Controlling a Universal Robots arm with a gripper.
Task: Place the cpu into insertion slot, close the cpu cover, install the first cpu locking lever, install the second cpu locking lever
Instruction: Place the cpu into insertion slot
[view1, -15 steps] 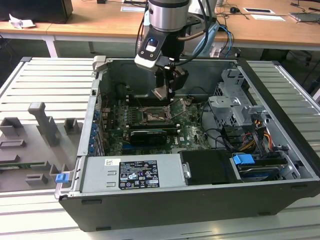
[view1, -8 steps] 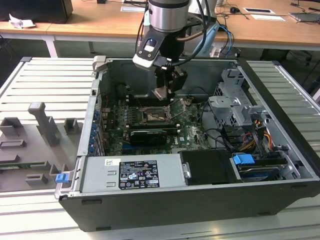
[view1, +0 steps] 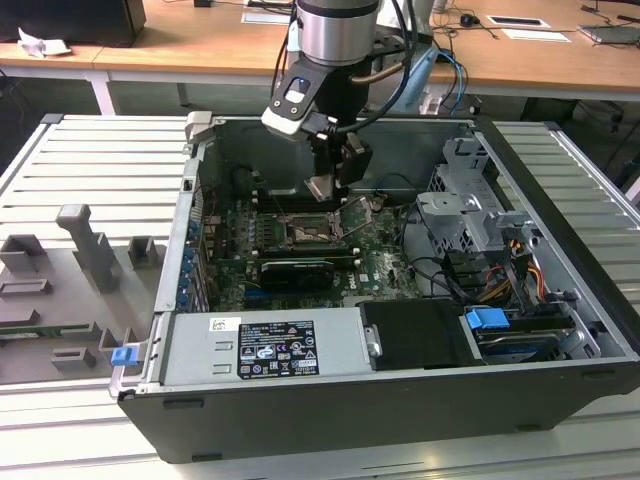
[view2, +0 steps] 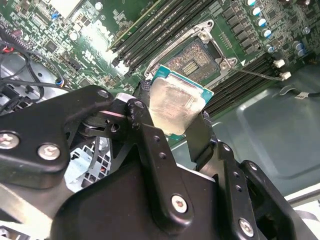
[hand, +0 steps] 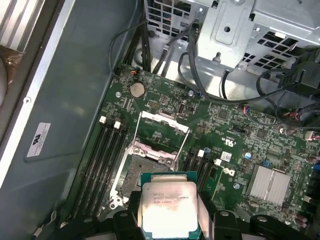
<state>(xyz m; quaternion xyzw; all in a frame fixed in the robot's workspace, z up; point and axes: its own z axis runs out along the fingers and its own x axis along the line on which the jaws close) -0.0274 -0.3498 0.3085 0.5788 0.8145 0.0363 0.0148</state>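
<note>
The cpu (view2: 175, 106) is a flat square chip with a pale metal face and a green edge. My gripper (view2: 174, 109) is shut on it, a black finger (view2: 200, 136) pressing each side. In the exterior view the gripper (view1: 328, 186) hangs inside the open computer case, with the cpu (view1: 321, 187) a little above the board. The insertion slot (hand: 144, 169) lies open directly below the chip, its dark contact field showing in both wrist views (view2: 194, 59). Past the socket, the cpu cover (hand: 163, 131) stands swung back on its hinge. In the first wrist view the cpu (hand: 168, 207) hides the socket's near edge.
Long black memory slots (hand: 106, 150) flank the socket on both sides. A metal drive cage (view1: 468, 205) with cable bundles (hand: 200, 75) stands at the exterior view's right. A power supply (view1: 262, 345) fills the case's front, and grey fixtures (view1: 90, 250) sit outside it on the left.
</note>
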